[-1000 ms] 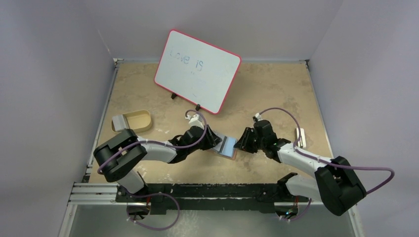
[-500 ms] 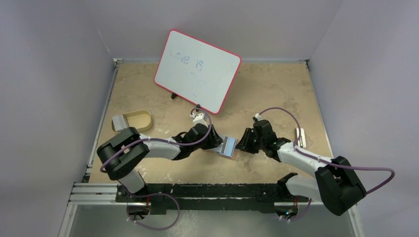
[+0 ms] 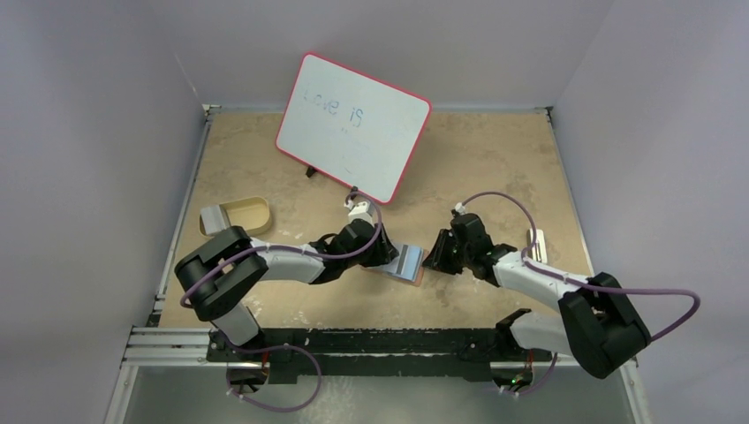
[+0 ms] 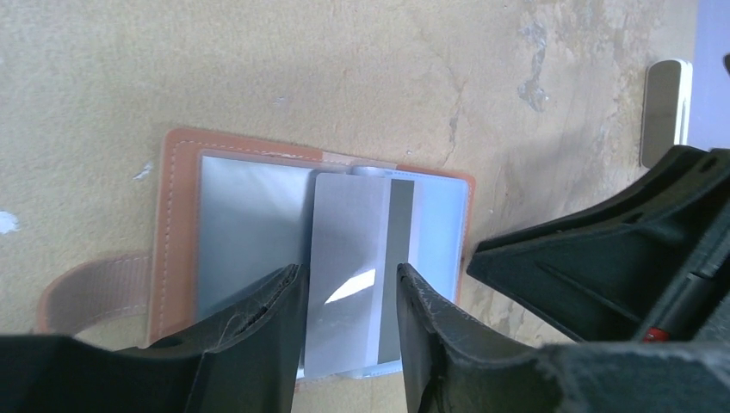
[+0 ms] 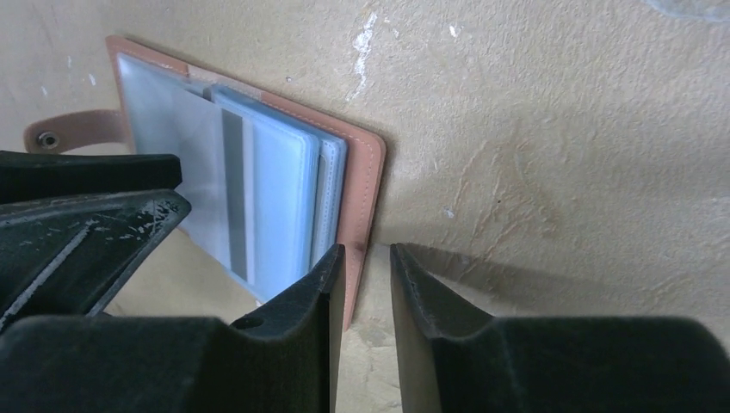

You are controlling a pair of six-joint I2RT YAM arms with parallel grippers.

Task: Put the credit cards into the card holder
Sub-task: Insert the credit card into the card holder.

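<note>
Risk: the credit card could buckle or miss the sleeve mouth if the left gripper pushes it in skewed. The card holder could also skid on the counter if the right gripper holds it loosely. The left gripper is part open over the card, and the card's far end lies over the open holder just ahead. The right gripper's jaws stand narrowly apart astride the holder's brown edge; whether they pinch it cannot be told.
</note>
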